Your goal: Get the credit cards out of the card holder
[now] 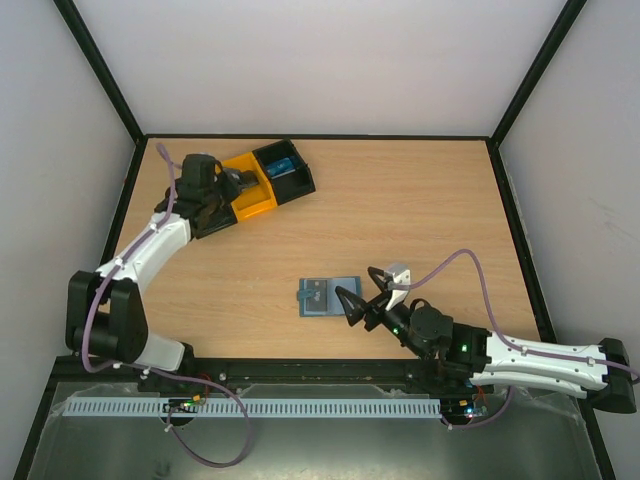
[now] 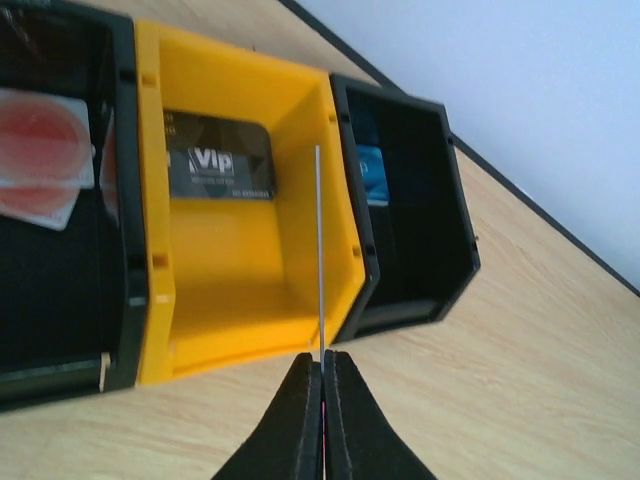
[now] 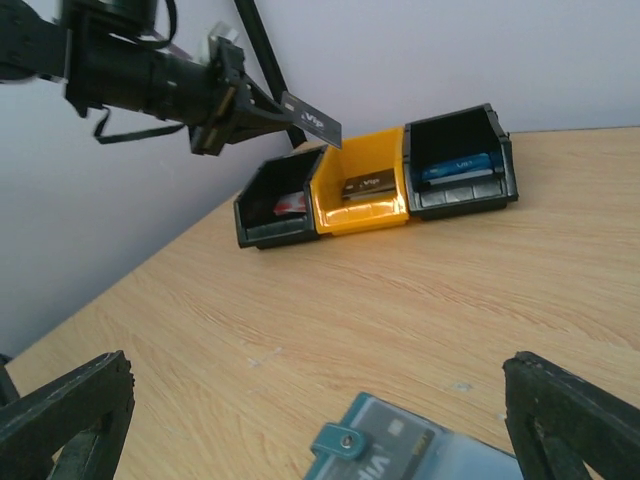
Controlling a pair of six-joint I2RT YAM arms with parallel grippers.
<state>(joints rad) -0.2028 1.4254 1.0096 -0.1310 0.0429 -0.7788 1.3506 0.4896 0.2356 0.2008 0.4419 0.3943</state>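
The blue-grey card holder point(image 1: 327, 295) lies open on the table; in the right wrist view point(image 3: 405, 450) a dark VIP card shows in its clear pocket. My right gripper point(image 1: 356, 305) is open and empty just right of it, fingers point(image 3: 60, 420) wide apart. My left gripper point(image 2: 323, 358) is shut on a dark VIP credit card point(image 3: 312, 120), seen edge-on in the left wrist view point(image 2: 320, 250), held above the orange compartment point(image 2: 240, 280) of the tray. That compartment holds another dark VIP card point(image 2: 220, 160). A red card point(image 2: 40, 150) lies in the left black compartment and a blue card point(image 2: 372, 175) in the right one.
The black-and-orange three-compartment tray point(image 1: 288, 190) stands at the back left of the table. Black frame rails and white walls border the table at the back, left and right.
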